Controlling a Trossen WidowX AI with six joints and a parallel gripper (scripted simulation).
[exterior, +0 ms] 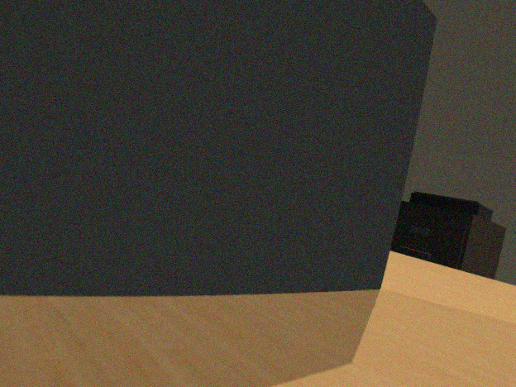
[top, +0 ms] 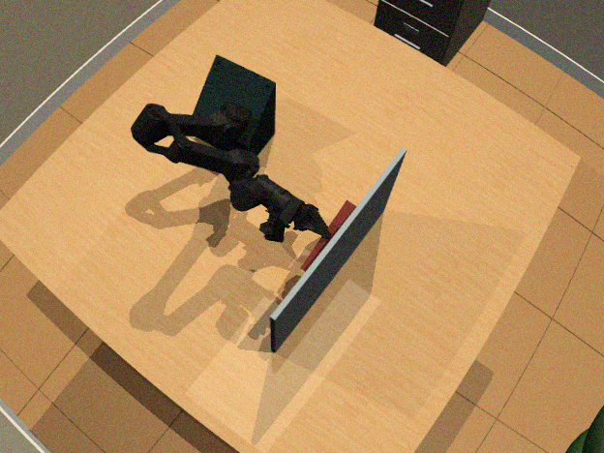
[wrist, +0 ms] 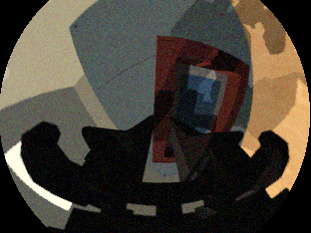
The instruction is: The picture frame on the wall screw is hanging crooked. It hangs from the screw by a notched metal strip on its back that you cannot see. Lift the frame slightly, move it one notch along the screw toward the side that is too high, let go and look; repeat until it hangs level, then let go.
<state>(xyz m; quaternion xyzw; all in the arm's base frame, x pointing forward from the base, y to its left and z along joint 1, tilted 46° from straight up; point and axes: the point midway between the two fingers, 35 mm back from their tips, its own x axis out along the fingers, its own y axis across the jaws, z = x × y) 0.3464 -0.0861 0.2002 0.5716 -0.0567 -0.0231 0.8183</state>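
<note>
A red picture frame (top: 341, 217) (wrist: 167, 61) with a blue picture in its middle hangs on the near face of the upright grey wall panel (top: 341, 253) (wrist: 120, 61). In the wrist view the frame stands tilted. My gripper (top: 325, 232) (wrist: 161, 118) is shut on the frame's edge, with its fingertips against the wall. The screw and the notched strip are hidden behind the frame. The exterior view shows mostly the dark back of the wall panel (exterior: 199, 145).
The arm's dark base box (top: 236, 105) stands behind the arm on the wooden table (top: 438, 146). A black drawer cabinet (top: 429, 21) (exterior: 446, 233) stands off the table's far corner.
</note>
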